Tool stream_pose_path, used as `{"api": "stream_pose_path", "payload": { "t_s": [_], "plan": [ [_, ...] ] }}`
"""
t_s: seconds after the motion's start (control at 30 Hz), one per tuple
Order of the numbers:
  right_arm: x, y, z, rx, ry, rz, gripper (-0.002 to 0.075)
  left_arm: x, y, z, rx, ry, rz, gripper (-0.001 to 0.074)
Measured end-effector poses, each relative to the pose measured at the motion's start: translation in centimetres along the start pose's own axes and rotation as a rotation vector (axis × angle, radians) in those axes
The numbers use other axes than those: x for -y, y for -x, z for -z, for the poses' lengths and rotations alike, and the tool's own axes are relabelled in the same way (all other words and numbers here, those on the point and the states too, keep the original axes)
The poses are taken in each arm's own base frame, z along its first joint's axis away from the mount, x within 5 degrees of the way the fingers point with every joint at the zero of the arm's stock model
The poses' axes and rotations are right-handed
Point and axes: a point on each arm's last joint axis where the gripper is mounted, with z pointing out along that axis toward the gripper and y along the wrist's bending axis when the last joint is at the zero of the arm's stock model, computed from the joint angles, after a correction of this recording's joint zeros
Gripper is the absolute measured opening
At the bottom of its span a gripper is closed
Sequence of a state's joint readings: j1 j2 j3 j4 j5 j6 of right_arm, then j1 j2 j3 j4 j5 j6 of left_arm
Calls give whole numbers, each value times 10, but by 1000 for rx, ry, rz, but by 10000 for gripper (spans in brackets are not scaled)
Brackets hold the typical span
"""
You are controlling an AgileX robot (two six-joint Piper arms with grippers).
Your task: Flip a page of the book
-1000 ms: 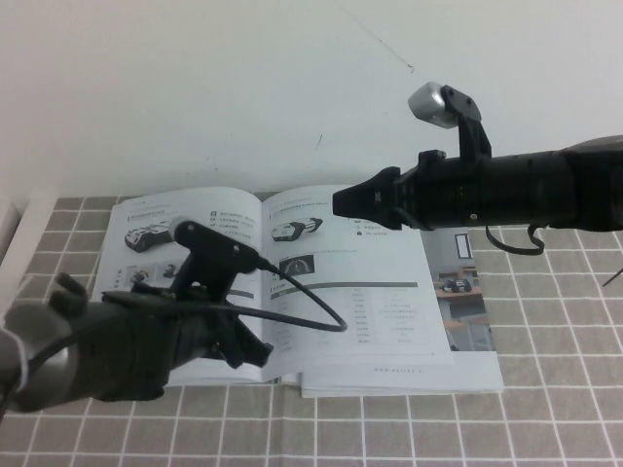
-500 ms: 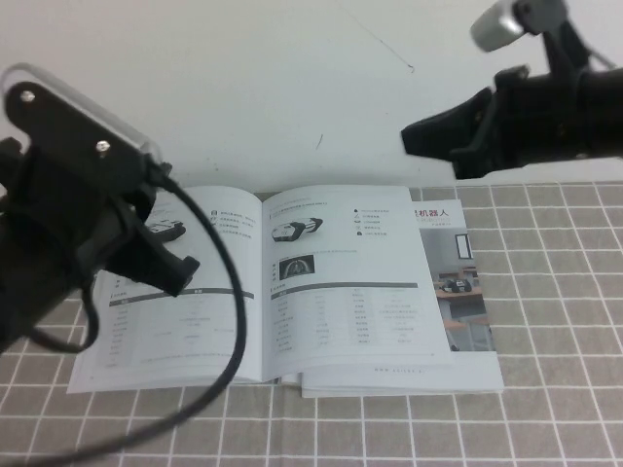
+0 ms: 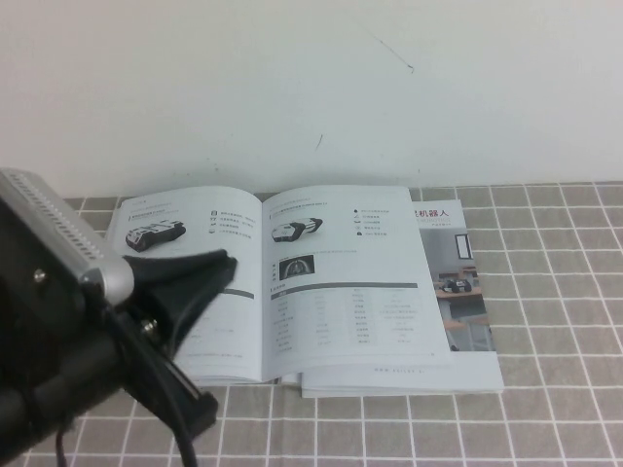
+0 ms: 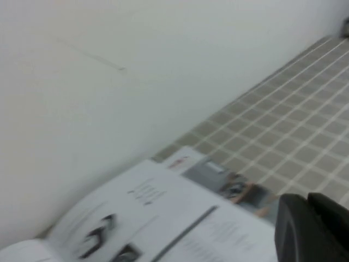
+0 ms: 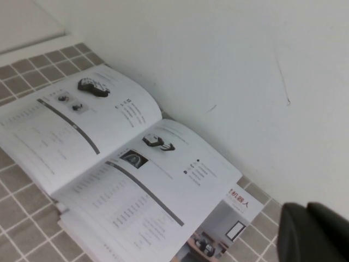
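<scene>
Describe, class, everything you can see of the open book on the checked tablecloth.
The book is a thin, glossy paper booklet lying open and flat, its top edge against the white wall. Both white pages carry small product photos, a dark band and columns of fine print. Its right page overlaps the second booklet, whose cover shows red characters and a desk photo. Neither gripper touches it: the left gripper hovers above its left page, and the right gripper is shut, held above.

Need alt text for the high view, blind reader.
A thin white booklet lies open on a grey checked tablecloth by a white wall, overlapping a second, closed booklet. The left arm's black pincer looms at lower left, above the open booklet's left page; the right pincer is out of frame.
</scene>
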State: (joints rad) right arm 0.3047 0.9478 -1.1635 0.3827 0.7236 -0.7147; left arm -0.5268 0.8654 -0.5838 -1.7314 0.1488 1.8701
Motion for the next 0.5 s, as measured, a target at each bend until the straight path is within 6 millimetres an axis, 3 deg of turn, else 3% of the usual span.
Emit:
{"api": "stream_pose_path", "payload": {
  "t_s": [0.13,0.23,0.33,0.5],
  "plan": [
    [-23,-28,41,47,-50,-43,5,18,0,3,10,-198,70,-4],
    [-40,-56,57,84,-64,-68,4,25,-6,4,-58,-272,82,-4],
    [-54,-86,52,97,-52,-125,2,26,-17,6,-175,-279,71,-4],
    [-63,-135,22,58,-70,-209,1,22,-30,8,-319,-237,65,-4]
  ]
}}
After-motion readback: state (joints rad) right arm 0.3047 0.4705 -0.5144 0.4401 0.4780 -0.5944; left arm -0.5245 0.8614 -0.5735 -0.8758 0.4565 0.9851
